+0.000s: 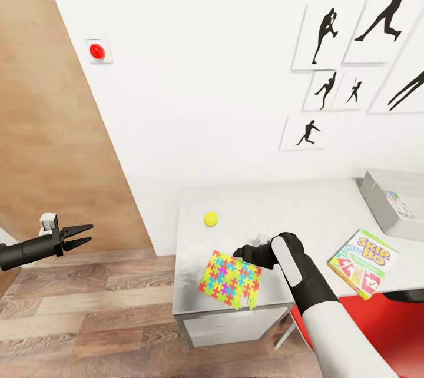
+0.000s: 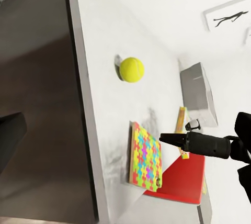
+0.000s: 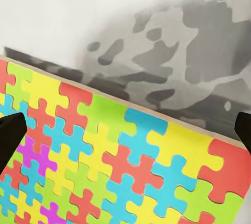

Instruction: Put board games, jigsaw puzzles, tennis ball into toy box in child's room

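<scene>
**Right claw spread over a puzzle at the desk's end**

The long pale grey-white table carries the light grey open toy box, a multicoloured jigsaw puzzle slab overhanging its front edge, and the yellow-green tennis ball. The right gripper hovers spread just above the puzzle; the left gripper hangs wide open, well apart.
</scene>
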